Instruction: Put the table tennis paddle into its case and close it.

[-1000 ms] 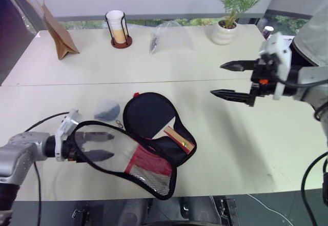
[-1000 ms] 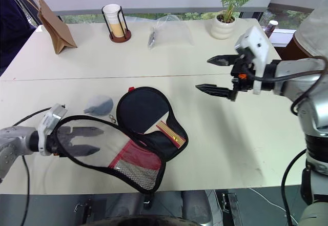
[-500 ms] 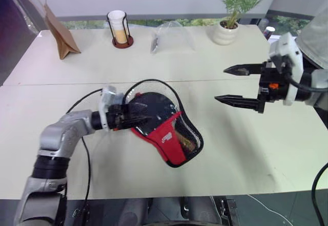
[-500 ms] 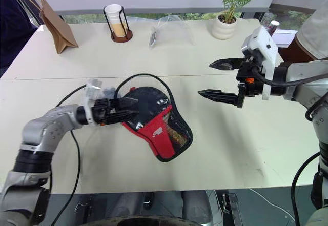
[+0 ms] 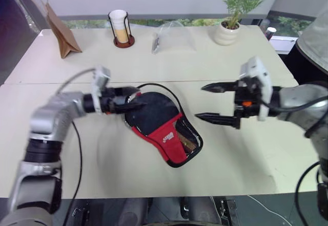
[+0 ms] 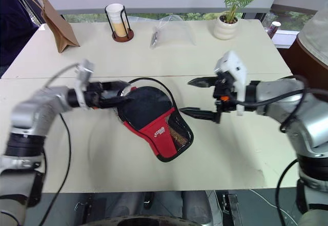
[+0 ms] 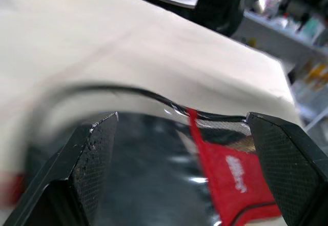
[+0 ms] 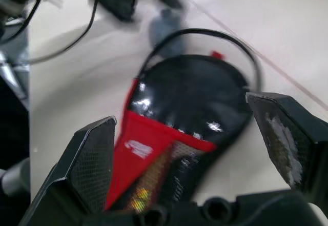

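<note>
Looking down from my head camera, I see the case [image 5: 163,128] lying flat on the pale worktop [image 5: 256,154] between my two arms, its flap folded over so the red panel with the white logo faces up; through the mesh pocket beside that panel a tan and red handle of the table tennis paddle [image 5: 185,140] shows, so the paddle sits inside, while the zipper rim gapes along the round end. My left tool [image 5: 134,98] hovers at that round end with its fingers spread, holding nothing; my right tool [image 5: 209,103] hangs just beside the case's other side, fingers wide apart and empty. At the far edge stand a brown paper bag [image 5: 59,23], a cup in a wire holder [image 5: 120,27], a clear plastic bag [image 5: 171,36] and a potted plant [image 5: 231,16]. From my left wrist, the black cloth and red panel lie close under my parted fingers [image 7: 89,154]. From my right wrist, the case [image 8: 179,128] lies below my spread fingers [image 8: 95,159], the handle glinting through the mesh.
</note>
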